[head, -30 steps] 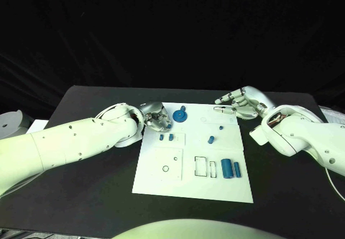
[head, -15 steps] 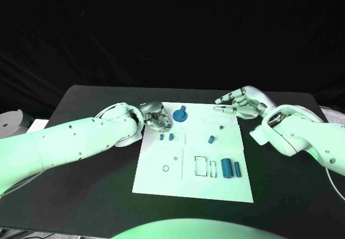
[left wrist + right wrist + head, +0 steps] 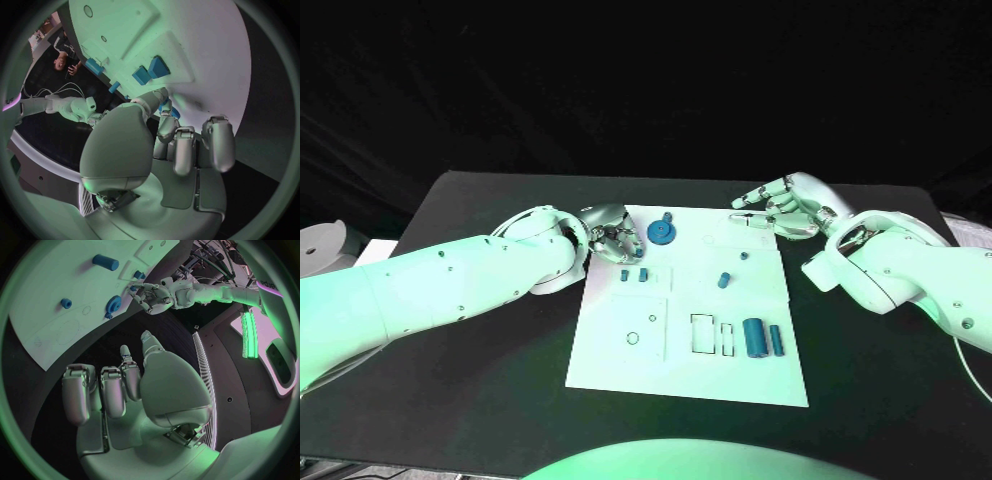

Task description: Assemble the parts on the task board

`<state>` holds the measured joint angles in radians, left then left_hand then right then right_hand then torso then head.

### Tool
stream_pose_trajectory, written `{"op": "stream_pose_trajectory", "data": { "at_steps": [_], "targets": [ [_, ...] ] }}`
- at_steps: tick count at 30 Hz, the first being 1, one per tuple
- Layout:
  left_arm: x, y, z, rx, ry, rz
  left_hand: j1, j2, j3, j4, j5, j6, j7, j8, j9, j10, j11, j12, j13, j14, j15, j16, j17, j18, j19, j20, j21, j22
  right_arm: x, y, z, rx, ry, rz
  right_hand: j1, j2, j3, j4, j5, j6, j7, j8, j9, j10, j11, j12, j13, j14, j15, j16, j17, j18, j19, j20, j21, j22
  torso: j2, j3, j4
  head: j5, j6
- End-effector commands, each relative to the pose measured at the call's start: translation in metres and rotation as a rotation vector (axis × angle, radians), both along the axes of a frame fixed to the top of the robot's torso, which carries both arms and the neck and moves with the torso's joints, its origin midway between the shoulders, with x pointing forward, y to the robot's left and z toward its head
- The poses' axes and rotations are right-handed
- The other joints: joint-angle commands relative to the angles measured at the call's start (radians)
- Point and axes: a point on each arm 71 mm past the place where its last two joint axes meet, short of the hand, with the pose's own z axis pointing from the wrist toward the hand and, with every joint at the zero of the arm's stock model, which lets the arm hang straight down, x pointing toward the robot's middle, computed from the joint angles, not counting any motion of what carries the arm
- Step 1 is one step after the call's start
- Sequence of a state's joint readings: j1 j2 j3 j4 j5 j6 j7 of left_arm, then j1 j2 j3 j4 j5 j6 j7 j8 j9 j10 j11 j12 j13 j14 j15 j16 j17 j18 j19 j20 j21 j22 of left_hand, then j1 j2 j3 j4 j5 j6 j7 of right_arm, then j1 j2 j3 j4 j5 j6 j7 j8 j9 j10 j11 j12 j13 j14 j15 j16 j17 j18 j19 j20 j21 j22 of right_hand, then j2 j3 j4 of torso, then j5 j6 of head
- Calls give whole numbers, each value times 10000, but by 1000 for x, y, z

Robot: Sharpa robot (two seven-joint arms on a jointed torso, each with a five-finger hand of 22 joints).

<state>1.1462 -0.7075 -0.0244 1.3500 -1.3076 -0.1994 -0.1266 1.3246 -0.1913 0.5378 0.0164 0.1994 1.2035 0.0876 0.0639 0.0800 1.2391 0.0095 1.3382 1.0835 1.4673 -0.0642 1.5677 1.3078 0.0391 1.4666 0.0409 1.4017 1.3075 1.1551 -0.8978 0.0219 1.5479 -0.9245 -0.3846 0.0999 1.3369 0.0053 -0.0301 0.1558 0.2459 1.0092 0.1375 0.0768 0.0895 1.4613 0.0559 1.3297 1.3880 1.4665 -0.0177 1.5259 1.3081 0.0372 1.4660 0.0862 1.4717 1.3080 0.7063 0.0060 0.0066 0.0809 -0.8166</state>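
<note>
The left hand (image 3: pixel 609 240) covers part of the task board (image 3: pixel 689 365) beside the blue gear (image 3: pixel 661 234), and its fingertips seem to hide a small blue part there. Whether they grip it cannot be told.

On the black table (image 3: pixel 473 380) lies one white task board (image 3: pixel 733 375). On it I count one round blue gear (image 3: pixel 661 234), two small blue blocks (image 3: pixel 636 274) side by side left of the middle, two small blue pegs (image 3: pixel 724 280) and two long blue cylinders (image 3: pixel 762 338) at lower right.
</note>
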Motion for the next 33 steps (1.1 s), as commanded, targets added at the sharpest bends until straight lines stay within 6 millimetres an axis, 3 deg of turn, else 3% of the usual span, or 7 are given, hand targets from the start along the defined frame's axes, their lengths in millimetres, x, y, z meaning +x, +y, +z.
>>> {"op": "stream_pose_trajectory", "data": {
  "at_steps": [1, 13, 29, 33],
  "targets": [
    [0, 2, -5, 255, 329, 74, 15, -119, -74, 8, 30, -137, 23, -35, -42, -76, 19, -75, -35, 1035, 90, 31, 2630, -29, 669, 59, -67, 1918, -1, 1, 0, -17, -76, 116, -79, -11, -35, 0, -26, 52, -7, 25, 11, 37, -64, -36, 289, 877, -68, -29, 1906, 59, 161, -64, -59, 674, -2, 3, 1, -2, -2],
    [0, 3, -5, 225, 335, 147, -46, -272, -217, 37, 38, -814, 210, -47, -168, -173, 177, -157, -198, 1035, 219, 31, 2630, -29, 667, 154, -100, 1915, -1, 1, 0, -17, -76, 115, -79, -11, -35, 0, -26, 52, -7, 25, 11, 37, -64, -36, 289, 877, -68, -29, 1906, 59, 161, -64, -59, 674, -1, 0, 6, -4, -6],
    [1, 7, -5, 268, 357, 260, -38, -289, -233, 38, 38, -910, 246, -43, -170, -205, 208, -180, -247, 1035, 245, 31, 2630, -25, 663, 177, -124, 1908, 0, 1, 0, -23, -75, 96, -74, -11, -55, -6, -25, 49, -8, 21, 11, 27, -65, -54, 277, 874, -69, -39, 1893, 60, 159, -66, -62, 671, -1, -4, 7, 3, -25],
    [3, 13, -5, 278, 274, 427, -19, -326, -246, 32, 40, -1072, 298, -42, -173, -519, 255, -417, -682, 1035, 286, 31, 2630, -18, 657, 212, -163, 1895, 1, -1, 0, -47, -73, 38, -74, -11, -55, -6, -25, 49, -8, 21, 11, 27, -65, -54, 277, 874, -69, -39, 1893, 60, 159, -66, -62, 671, -3, -16, 5, -19, -25]
  ]
}}
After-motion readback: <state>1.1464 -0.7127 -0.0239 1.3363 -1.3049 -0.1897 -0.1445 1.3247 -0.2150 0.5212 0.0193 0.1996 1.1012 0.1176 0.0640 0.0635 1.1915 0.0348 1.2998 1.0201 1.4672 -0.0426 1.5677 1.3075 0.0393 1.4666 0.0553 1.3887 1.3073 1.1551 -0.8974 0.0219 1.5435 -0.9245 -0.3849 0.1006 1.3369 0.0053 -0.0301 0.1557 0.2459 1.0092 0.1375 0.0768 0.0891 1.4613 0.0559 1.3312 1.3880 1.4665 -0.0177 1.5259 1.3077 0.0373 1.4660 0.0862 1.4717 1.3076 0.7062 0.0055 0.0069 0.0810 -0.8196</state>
